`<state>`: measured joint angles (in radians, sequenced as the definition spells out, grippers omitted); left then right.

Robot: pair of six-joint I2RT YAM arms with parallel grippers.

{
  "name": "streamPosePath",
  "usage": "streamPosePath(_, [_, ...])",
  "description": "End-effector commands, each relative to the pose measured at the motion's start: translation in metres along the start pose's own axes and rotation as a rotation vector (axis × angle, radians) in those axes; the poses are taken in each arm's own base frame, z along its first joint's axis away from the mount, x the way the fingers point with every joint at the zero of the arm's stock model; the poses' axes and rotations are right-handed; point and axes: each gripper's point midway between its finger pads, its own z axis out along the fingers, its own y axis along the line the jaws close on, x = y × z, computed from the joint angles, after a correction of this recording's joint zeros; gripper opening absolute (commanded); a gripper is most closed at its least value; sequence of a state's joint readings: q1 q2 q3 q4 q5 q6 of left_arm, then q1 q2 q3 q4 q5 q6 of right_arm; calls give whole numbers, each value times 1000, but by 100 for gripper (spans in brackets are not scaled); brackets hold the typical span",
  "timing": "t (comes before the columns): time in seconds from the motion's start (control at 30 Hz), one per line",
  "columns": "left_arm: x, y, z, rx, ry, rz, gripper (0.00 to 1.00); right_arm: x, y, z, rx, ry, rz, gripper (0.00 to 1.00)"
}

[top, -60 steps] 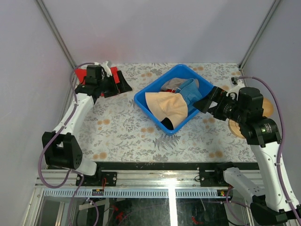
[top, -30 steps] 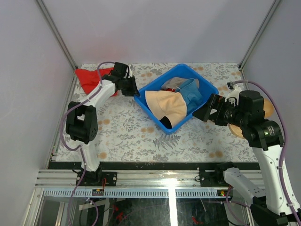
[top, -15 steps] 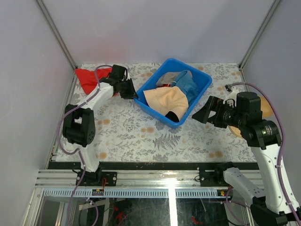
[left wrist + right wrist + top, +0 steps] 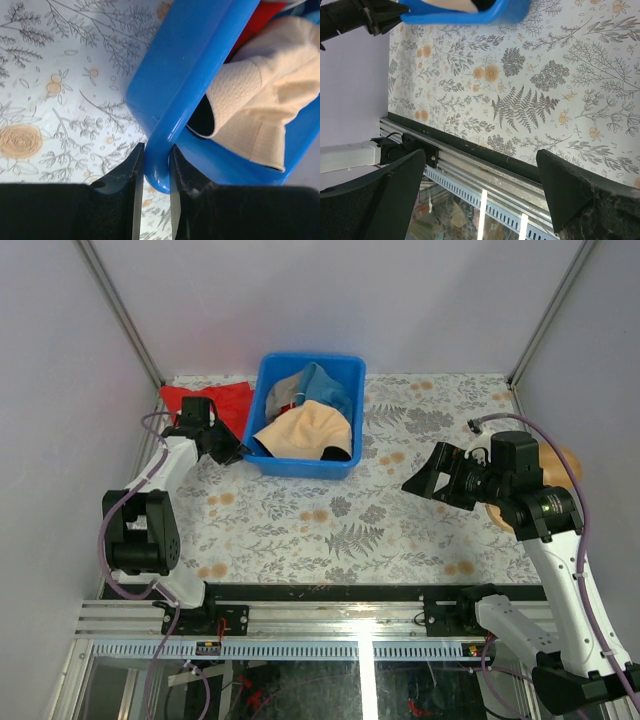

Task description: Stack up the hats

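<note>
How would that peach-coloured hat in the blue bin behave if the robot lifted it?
Probably floppy: the peach hat lies crumpled and folded in the blue bin, holding no round shape. Likely light, since the left wrist view shows thin perforated fabric. It might drag the blue hat along, as they lie bunched together.

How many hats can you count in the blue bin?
3: peach-beige hat in front, blue hat behind it, grey hat at back left; a fourth may lie hidden.
</note>
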<state>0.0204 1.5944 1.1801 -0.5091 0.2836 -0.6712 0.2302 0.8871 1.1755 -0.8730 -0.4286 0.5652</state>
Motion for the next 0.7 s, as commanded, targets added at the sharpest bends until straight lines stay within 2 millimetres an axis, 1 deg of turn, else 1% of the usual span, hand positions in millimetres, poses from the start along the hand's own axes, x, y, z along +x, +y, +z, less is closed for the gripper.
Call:
streamPosePath(0.0, [-44,-20,19,63,-77,-106,0,-3,14,-5,-62,-17,-28,99])
streamPosePath(0.1, [-56,-24,33,64,-68,-96,0,0,11,-8,-46,-12,-36,100])
streamPosePath(0.23, [-77,-29,38,50,-90,-50,0,0,6,-12,-15,-19,-55,100])
streamPosePath(0.3, [-79,-34,41,63,-70,-11,0,0,4,-13,2,-17,-62,99])
streamPosePath(0.4, [-67,-38,49,69,-19,28,0,0,0,-11,17,-14,-62,100])
streamPosePath(0.5, [-48,-38,56,89,28,56,0,1,-1,-7,11,-5,-53,99])
streamPosePath(0.57, [-35,-42,54,142,52,70,0,-1,0,-5,8,-6,-51,99])
streamPosePath(0.67, [-23,-48,42,188,49,102,0,-3,-1,-1,5,-6,-47,100])
